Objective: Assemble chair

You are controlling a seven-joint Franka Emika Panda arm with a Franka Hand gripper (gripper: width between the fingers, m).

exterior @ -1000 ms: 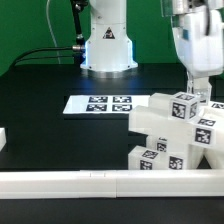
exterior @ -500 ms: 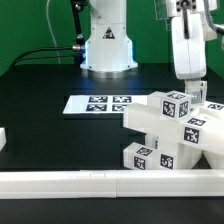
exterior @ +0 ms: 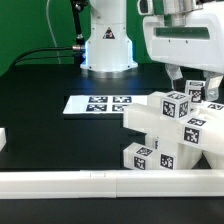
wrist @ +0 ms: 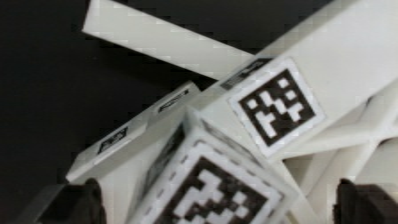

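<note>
The chair [exterior: 170,132] is a half-built cluster of chunky white tagged parts at the exterior view's right, close to the front rail. Its topmost tagged block [exterior: 177,105] sits on a slanted slab. My gripper [exterior: 194,86] hangs just over that block, with its dark fingers [exterior: 174,77] spread to either side. In the wrist view the tagged block [wrist: 267,105] fills the lower middle of the picture and my gripper [wrist: 217,205] stands open, a black fingertip [wrist: 71,205] at each side of the block with a gap showing. Nothing is gripped.
The marker board [exterior: 100,103] lies flat in the middle of the black table. A long plain white rail [exterior: 90,182] runs along the front edge. The arm's white base [exterior: 107,45] stands at the back. A small white part [exterior: 3,140] sits at the exterior view's left edge.
The jaws have spread apart and let go of the top block. The hand has turned a little. The chair cluster shifted slightly toward the exterior view's left early on.
</note>
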